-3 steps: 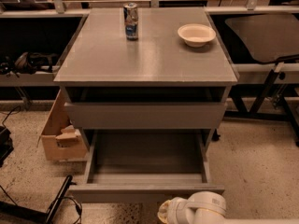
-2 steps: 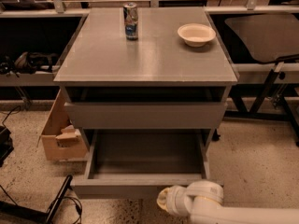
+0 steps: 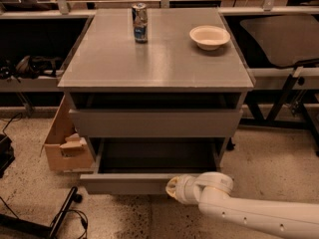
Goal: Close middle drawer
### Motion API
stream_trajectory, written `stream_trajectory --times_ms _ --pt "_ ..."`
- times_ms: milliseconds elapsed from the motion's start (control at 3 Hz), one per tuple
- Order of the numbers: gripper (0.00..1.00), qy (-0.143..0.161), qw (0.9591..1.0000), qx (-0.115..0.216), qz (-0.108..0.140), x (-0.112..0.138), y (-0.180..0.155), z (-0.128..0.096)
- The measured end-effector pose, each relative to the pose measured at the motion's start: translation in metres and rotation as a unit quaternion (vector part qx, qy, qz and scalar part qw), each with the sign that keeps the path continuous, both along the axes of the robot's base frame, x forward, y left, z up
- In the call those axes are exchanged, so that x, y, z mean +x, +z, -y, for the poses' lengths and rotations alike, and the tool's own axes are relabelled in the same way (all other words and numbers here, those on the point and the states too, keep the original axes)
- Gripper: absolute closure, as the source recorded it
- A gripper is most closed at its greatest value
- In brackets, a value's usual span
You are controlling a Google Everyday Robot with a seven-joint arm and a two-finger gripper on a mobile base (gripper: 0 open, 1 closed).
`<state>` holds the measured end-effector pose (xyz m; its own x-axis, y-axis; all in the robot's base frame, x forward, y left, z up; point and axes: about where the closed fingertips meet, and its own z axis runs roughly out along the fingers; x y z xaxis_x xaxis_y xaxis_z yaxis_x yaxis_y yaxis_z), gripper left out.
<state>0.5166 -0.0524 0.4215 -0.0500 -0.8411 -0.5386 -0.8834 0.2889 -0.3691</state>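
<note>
Middle drawer [image 3: 129,183]: low at the bench's front edge, still pulled out, its grey tray bare inside.
Change: its front panel sits closer to the bench than a second ago; less of the tray shows.
Meaning: the push looks under way, with the closing partly done and a stretch still to go.
Gripper [image 3: 173,188]: at the front panel, right of its middle, pressed against or just touching it.
Grip: how far open cannot be told; it appears to hold nothing.
Arm [image 3: 249,215]: white, reaching in from the lower right.
Upper drawer [image 3: 154,122]: just above, nearly flush.
Can [image 3: 140,23]: upright near the bench's back edge.
Bowl [image 3: 210,36]: towards the back right corner.
Cardboard box [image 3: 62,148]: on the floor beside the bench's left edge.
</note>
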Motion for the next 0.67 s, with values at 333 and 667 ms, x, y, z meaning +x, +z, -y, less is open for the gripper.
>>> stream_trajectory --times_ms 333,667 --pt "1.0 -0.007 0.9998 0.004 0.02 0.028 0.005 0.003" --pt "1.0 -0.026 0.9986 0.012 0.045 0.079 0.011 0.014"
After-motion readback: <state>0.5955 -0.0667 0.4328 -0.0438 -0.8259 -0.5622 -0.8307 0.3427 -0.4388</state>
